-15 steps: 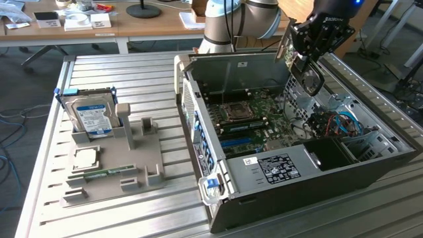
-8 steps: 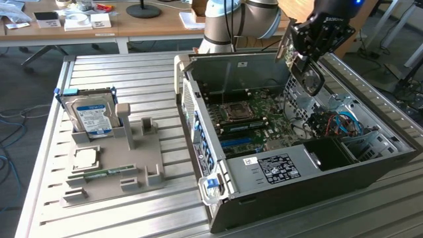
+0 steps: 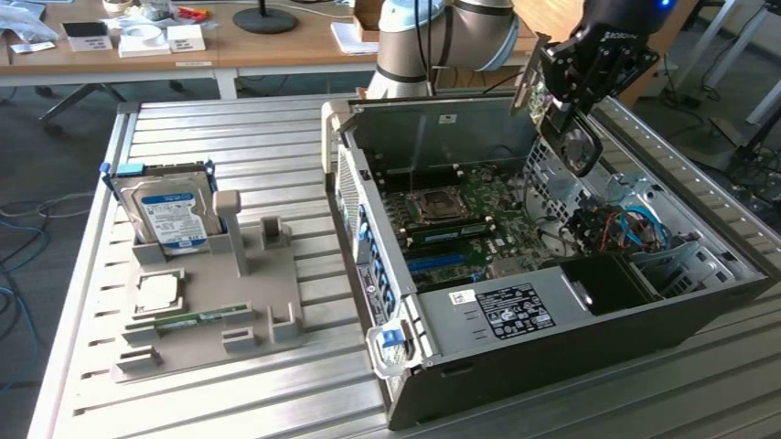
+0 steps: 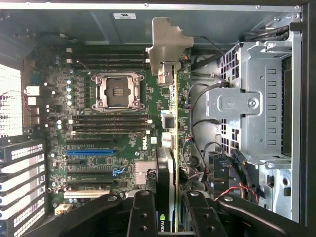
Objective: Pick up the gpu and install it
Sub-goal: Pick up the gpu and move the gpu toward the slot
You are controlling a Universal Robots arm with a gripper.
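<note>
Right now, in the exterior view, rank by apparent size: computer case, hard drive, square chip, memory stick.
1. computer case, largest
2. hard drive
3. square chip and memory stick: too close to rank; one is square, the other long and narrow.

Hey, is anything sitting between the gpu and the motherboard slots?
Nothing visible. The tool holds the gpu over the open case, and the slots below lie uncovered. Cables run close beside the gpu.

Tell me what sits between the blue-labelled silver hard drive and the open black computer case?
In the exterior view: grey plastic holder posts, then bare ribbed metal table.
</note>
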